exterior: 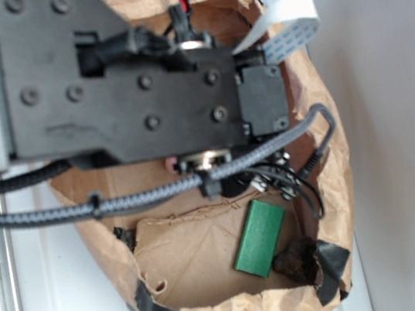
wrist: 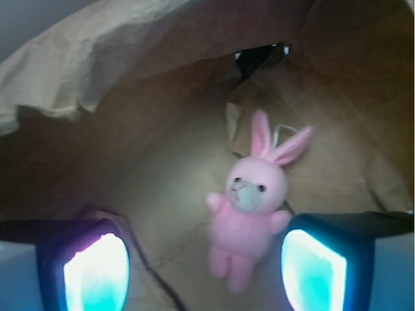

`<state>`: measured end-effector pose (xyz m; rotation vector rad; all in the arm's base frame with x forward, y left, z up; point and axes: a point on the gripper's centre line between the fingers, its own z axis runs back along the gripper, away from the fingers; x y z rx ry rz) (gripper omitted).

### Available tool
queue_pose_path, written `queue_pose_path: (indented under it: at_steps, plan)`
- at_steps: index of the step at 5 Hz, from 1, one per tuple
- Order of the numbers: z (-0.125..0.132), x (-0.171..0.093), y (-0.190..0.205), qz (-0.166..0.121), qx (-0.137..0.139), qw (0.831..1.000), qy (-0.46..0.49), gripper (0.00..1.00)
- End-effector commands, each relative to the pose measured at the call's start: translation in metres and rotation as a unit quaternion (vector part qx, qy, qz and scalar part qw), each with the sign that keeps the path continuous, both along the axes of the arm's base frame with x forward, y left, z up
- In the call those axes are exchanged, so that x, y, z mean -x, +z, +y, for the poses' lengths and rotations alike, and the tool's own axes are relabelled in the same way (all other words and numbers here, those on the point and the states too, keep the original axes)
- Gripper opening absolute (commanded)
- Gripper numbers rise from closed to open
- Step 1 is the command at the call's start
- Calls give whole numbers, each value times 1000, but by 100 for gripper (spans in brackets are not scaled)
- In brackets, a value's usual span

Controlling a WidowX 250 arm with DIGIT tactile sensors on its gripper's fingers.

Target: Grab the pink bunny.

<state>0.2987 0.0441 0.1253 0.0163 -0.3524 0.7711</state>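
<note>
The pink bunny [wrist: 249,210] lies on the brown paper floor of the bag, ears pointing up and to the right, a thin loop on its head. My gripper [wrist: 206,275] is open, its two glowing pads wide apart at the bottom of the wrist view. The bunny's legs sit between the pads, closer to the right pad [wrist: 312,269] than the left pad [wrist: 97,272]. In the exterior view the arm [exterior: 118,83] covers the bunny, apart from a small pink spot [exterior: 170,163] under it.
A brown paper bag [exterior: 328,176] surrounds the gripper, its crumpled walls rising on all sides. A green rectangular block [exterior: 260,237] and a dark brown lump [exterior: 296,261] lie at the bag's near end. Black tape [exterior: 329,266] patches the rim.
</note>
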Motion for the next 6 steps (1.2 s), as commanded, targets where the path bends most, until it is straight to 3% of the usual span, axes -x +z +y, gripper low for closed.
queue_pose_path:
  at_steps: [1, 3, 5, 6]
  plan:
    - [16, 0, 17, -20, -2, 1000, 14, 100]
    - [16, 0, 17, -20, -2, 1000, 14, 100]
    - [32, -9, -3, -21, 86, 988, 124, 100]
    - [38, -10, -23, -16, 81, 988, 127, 100]
